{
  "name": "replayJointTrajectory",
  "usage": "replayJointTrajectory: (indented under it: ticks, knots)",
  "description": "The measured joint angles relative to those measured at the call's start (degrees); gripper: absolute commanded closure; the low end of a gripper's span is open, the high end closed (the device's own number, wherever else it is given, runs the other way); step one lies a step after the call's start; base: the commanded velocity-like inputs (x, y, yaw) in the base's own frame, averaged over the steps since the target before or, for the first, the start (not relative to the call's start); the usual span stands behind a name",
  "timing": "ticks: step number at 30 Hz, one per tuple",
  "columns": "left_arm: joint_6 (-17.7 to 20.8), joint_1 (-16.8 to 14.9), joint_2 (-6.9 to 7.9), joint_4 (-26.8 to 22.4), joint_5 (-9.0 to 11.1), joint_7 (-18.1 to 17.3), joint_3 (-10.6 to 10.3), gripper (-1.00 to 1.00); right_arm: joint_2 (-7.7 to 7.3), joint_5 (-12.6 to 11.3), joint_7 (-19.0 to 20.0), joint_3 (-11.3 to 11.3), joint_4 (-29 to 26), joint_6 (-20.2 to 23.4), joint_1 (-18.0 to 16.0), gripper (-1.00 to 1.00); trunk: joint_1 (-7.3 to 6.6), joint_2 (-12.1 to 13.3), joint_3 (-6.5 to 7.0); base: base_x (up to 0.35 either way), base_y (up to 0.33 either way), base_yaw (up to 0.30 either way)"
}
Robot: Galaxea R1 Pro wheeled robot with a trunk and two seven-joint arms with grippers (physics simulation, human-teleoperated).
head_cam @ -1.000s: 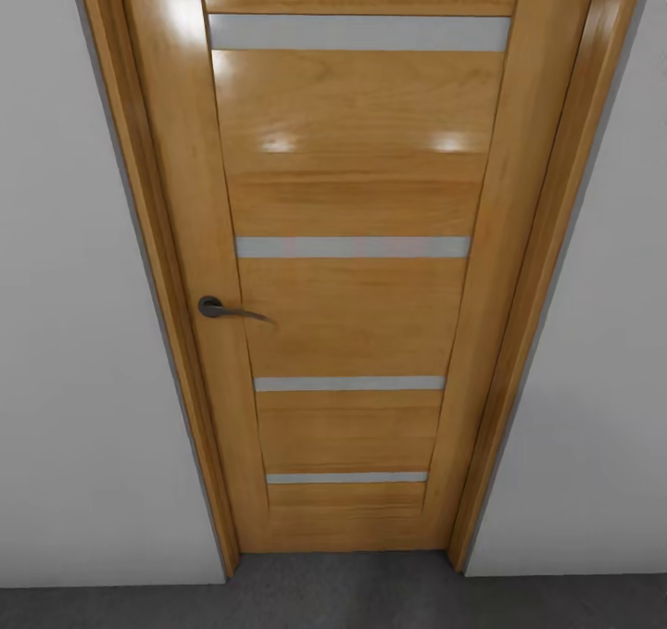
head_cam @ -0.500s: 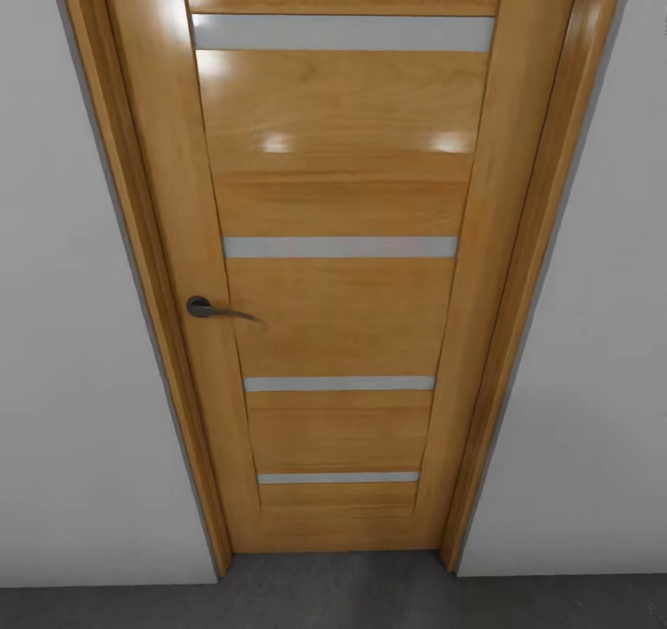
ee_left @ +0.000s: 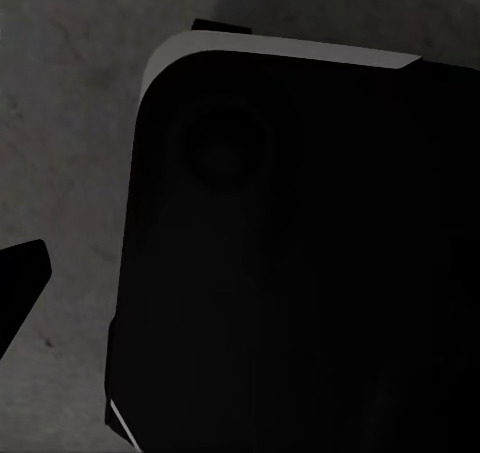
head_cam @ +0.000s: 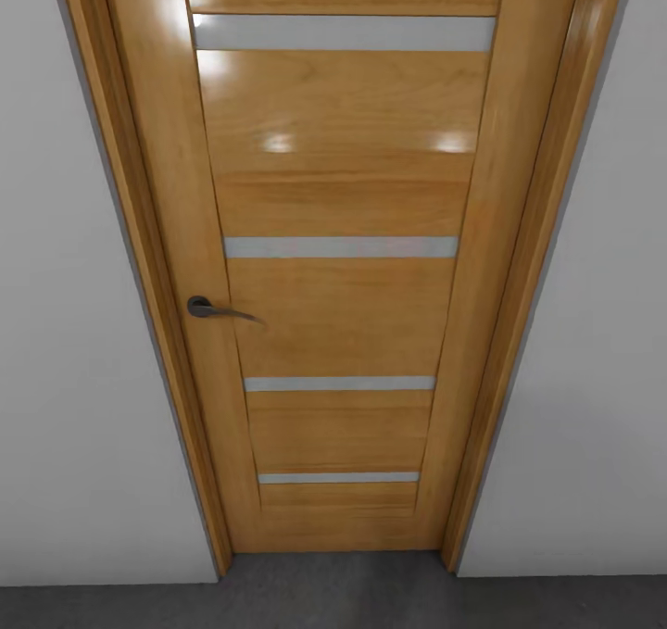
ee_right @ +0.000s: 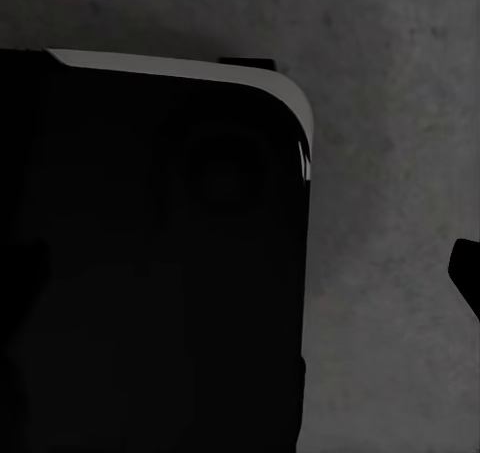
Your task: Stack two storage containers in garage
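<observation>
The two storage containers are out of view. In the head view I face a shut wooden door with pale horizontal strips and a dark lever handle, set in pale grey walls above the dark grey concrete floor of the garage. Each wrist view looks down at rough grey floor past a large black rounded body part. One black fingertip of my left gripper shows at the picture's edge, and one fingertip of my right gripper likewise. Nothing is seen between the fingers.
The door frame and plain grey walls close off the way ahead. A narrow strip of concrete floor lies between me and the door's foot.
A second ago the whole head picture slid a little to the left, so the camera moved. Over the last half second nothing has visibly changed.
</observation>
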Motion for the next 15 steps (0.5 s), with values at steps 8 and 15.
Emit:
replayJointTrajectory:
  ticks: [8, 15]
  knots:
    - [0.01, 0.0, 0.0, -0.01, 0.01, 0.0, 0.05, -1.0, -0.15, 0.0, 0.03, 0.0, 0.0, 0.0, 0.0, -1.0, 0.0, 0.0, 0.0, 0.0, 0.0, 0.064]
    - [0.01, 0.0, 0.0, -0.01, 0.01, 0.0, 0.05, -1.0, -0.08, 0.03, 0.06, 0.04, 0.0, 0.0, 0.0, -1.0, 0.0, 0.0, 0.0, 0.0, 0.0, 0.002]
